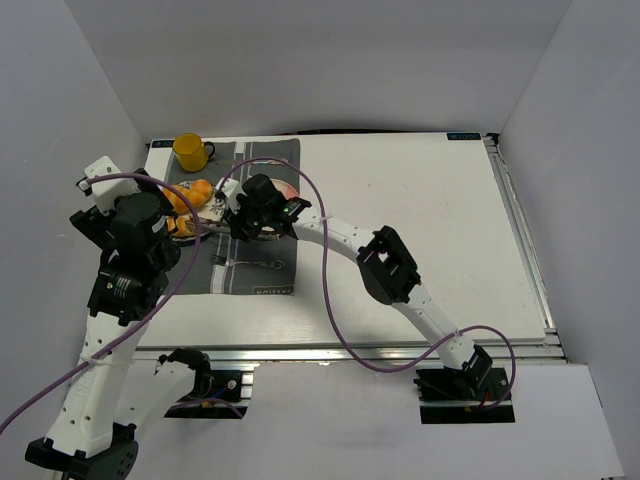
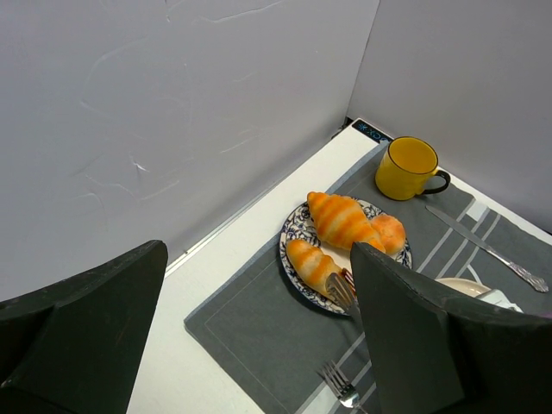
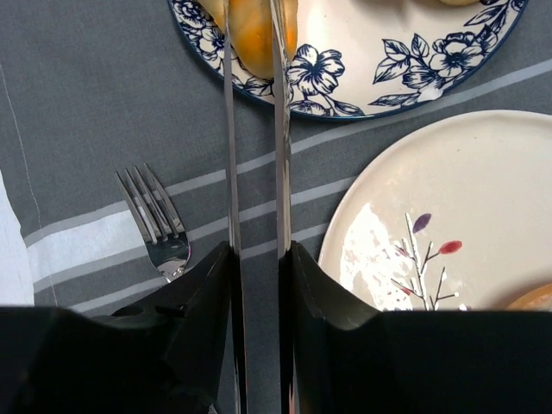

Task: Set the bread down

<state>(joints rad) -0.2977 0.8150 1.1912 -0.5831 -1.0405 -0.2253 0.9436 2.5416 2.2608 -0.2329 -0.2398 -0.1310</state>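
While we look down the right end effector [image 3: 253, 26], the two long thin metal arms of the tongs it holds stand drawn in to a narrow gap. They appear to pinch one end of a small glossy golden-orange striped roll [image 2: 310, 263]. That roll lies flat at the near side of a round blue floral china plate [image 2: 293, 226], beside a larger striped roll [image 2: 341, 220] and a round bun [image 2: 390, 231]. The plate sits on a grey striped cloth placemat [image 3: 86, 103] on the white tabletop [image 2: 207, 272]. A yellow mug [image 2: 405, 168] stands beyond it, a silver fork [image 3: 155, 220] lies beside the tongs, and a white plate painted with a twig [image 3: 448, 198] sits just next to the floral one. The left end effector [image 2: 259, 362] hangs above, broad dark fingers wide apart, holding nothing.

We judge the step in hand to be securing the roll for a lift. Since the hold is at one end of a shiny piece, we would check that the pinch sits behind the tapered tip. Then we would raise it slowly and straight up, clearing the floral rim before swinging across, likely to the white plate.

From the left wrist view the roll's long axis runs diagonally, far-left to near-right, level with the plate. Its near-right end points at the tongs, so the free end may droop
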